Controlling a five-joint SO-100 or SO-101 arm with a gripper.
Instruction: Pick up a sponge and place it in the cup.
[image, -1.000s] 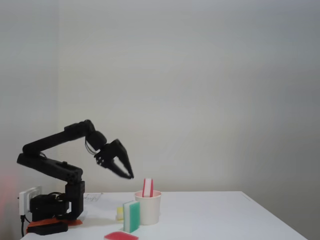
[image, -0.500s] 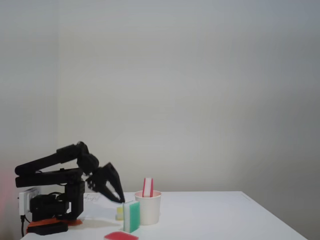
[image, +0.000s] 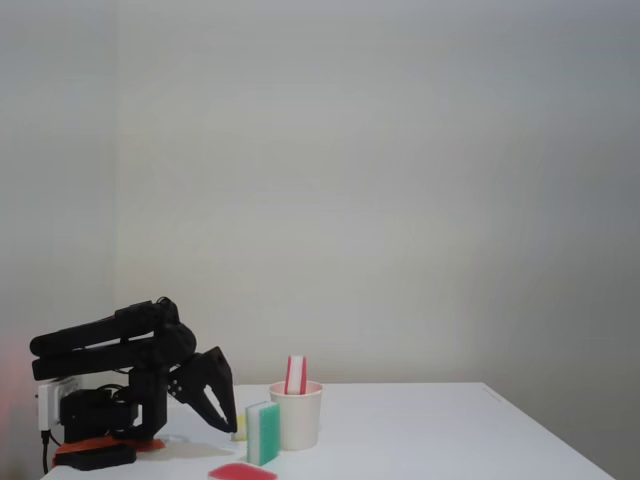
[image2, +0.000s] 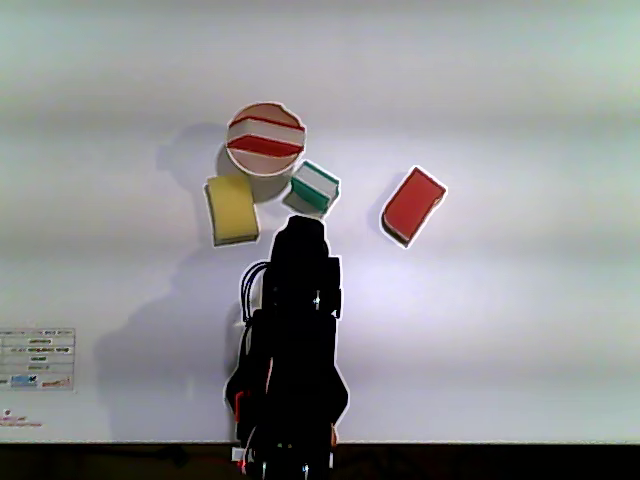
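The sponge (image: 295, 375) stands upright in the cup (image: 297, 416) on the table (image: 420, 440); the gripper (image: 228, 425), fingers closed, holds nothing

A small printed sheet (image2: 37, 358) lies on the white surface (image2: 520, 330) at the lower left of the other view, its rows of print too small and blurred to read. No other lettering, brand or number is legible in either picture.
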